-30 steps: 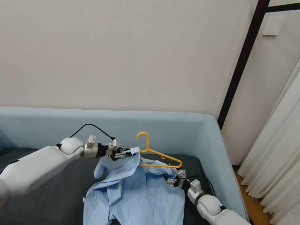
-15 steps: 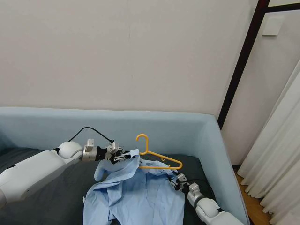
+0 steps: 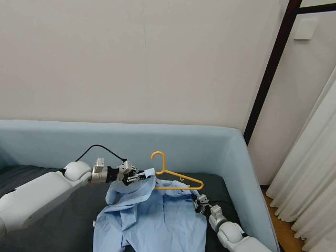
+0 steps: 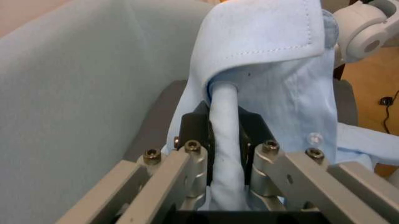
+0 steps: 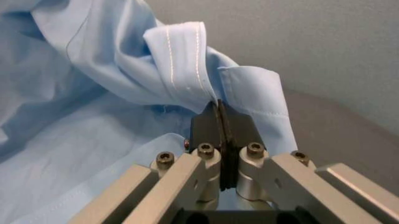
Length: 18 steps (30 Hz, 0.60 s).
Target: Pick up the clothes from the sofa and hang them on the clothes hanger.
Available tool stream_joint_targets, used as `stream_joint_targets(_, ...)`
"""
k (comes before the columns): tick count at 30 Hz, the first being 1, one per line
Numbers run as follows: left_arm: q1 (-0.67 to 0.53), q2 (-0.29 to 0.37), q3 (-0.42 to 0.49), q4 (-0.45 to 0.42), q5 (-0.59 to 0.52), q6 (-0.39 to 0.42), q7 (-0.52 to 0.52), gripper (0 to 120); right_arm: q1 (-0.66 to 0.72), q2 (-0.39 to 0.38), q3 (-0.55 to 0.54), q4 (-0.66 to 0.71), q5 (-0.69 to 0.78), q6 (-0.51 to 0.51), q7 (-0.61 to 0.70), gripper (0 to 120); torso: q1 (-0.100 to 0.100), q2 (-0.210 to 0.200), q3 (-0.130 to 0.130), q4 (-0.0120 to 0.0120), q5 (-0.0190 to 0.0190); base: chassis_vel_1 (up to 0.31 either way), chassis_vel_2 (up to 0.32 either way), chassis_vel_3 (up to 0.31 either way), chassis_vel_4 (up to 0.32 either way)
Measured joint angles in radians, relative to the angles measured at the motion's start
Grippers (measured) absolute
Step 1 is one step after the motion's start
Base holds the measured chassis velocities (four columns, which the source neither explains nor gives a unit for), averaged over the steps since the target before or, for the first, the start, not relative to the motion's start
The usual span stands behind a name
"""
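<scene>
While pinching one shirt [image 3: 163, 220], left claw [image 3: 140, 178] and right claw [image 3: 198, 201] (one hanger [image 3: 181, 187] between)

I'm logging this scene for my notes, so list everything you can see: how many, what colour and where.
shirt: one, light blue, spread on the sofa seat, collar end raised
hanger: one, orange, at the shirt's collar, hook upward
sofa: one, pale blue back and side, dark grey seat
wall: one, off-white, behind the sofa
curtain: one, white, far right
door frame: one, dark, right of the sofa
left gripper: one, silver, shut on the shirt's collar
right gripper: one, silver, shut on the shirt's edge at the right
</scene>
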Motion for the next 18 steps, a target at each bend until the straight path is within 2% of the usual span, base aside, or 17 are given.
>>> stream_joint_targets(10, 0.018, 0.006, -0.046, 0.026, 0.010, -0.008, 0.015, 7, -0.020, -0.027, 0.009, 0.062, 0.084, 0.007, -0.025, 0, 0.000, 0.000, 0.000, 0.0000, 0.0004, 0.000, 0.000, 0.000, 0.000)
stream_joint_targets(14, 0.042, 0.008, -0.072, 0.065, 0.025, -0.020, 0.058, 7, -0.053, -0.090, 0.022, 0.213, 0.160, -0.047, -0.003, 0, 0.000, 0.000, 0.000, 0.0000, 0.0002, 0.000, 0.000, 0.000, 0.000)
stream_joint_targets(15, 0.042, 0.008, -0.072, 0.065, 0.025, -0.020, 0.058, 7, -0.053, -0.090, 0.022, 0.213, 0.160, -0.047, -0.003, 0, 0.000, 0.000, 0.000, 0.0000, 0.0002, 0.000, 0.000, 0.000, 0.000)
stream_joint_targets(18, 0.055, -0.003, -0.090, 0.114, 0.057, -0.046, 0.077, 7, -0.066, -0.156, 0.024, 0.333, 0.218, -0.100, 0.031, 0, 0.000, 0.000, 0.000, 0.0000, 0.0000, 0.000, 0.000, 0.000, 0.000)
